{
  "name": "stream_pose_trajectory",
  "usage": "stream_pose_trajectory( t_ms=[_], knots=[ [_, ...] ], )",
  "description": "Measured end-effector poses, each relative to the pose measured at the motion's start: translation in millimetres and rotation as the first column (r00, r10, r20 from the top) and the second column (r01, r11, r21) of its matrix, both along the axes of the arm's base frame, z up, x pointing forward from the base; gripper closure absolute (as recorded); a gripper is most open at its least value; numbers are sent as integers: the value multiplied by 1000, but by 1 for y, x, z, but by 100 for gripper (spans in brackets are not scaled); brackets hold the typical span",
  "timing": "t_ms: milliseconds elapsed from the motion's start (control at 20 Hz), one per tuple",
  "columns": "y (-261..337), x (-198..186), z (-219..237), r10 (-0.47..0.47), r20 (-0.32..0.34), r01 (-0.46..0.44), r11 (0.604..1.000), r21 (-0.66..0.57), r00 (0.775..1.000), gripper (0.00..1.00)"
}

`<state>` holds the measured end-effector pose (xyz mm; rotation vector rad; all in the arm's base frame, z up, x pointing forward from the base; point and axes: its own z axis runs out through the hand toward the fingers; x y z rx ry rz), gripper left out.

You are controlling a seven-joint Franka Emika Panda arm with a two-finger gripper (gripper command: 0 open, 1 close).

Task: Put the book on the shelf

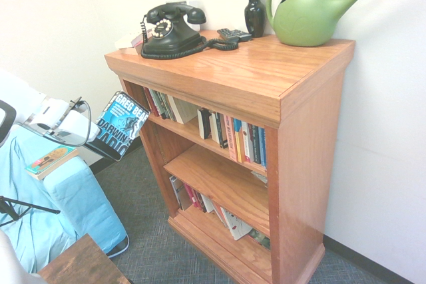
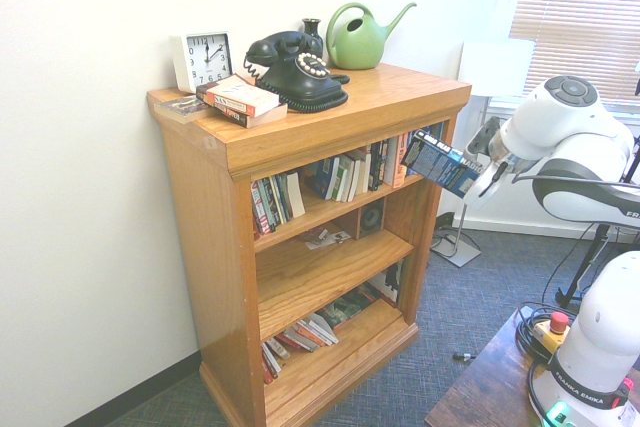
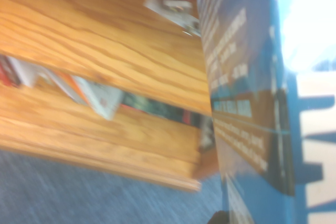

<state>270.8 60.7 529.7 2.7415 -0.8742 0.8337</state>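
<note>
Book: filling my wrist view, tilted, off the shelf.
Gripper: my fingers are clamping the book's edge beside the bookcase.

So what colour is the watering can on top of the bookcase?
Green; the watering can shows best in the first exterior view.

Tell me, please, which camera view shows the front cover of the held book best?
The first exterior view: the book faces that camera, so its title letters are readable. In the second exterior view the gripper holds it near the bookcase's corner, showing the back cover. The wrist view gives only a blurred close-up of the back cover and spine.
</note>
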Motion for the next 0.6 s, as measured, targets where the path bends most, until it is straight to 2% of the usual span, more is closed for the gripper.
stream_pose_trajectory(
  t_ms=[350,600],
  knots=[
    [5,74,-62,68,-18,-66,994,88,998,100],
    [0,107,-91,90,-16,-88,990,113,996,100]
  ],
)
